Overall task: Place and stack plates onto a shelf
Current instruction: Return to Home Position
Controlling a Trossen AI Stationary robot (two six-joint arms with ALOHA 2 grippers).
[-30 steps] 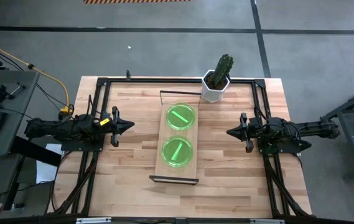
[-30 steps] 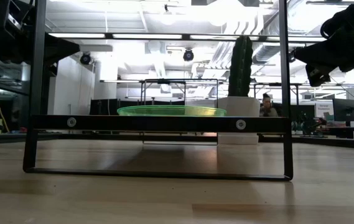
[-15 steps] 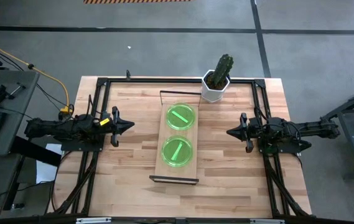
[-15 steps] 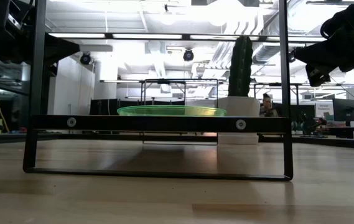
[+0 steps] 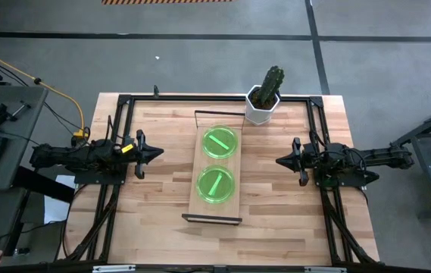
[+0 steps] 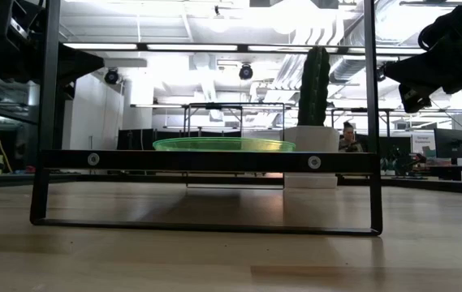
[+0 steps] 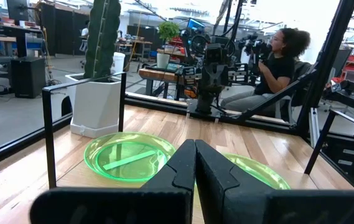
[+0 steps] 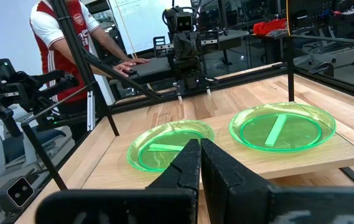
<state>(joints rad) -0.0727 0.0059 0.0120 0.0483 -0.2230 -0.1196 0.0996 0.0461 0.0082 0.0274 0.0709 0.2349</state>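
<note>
Left gripper (image 5: 157, 154) is clenched on nothing, hanging off the shelf's (image 5: 198, 203) left side and well clear of it. The right gripper (image 5: 280, 161) mirrors it off the shelf's right side, also clenched and empty. Plates (image 5: 220, 142) sit in two green piles on the shelf board, one toward each end. They look light, stiff and slick, likely plastic, so a rim pinch seems best. No readable markings show on them.
</note>
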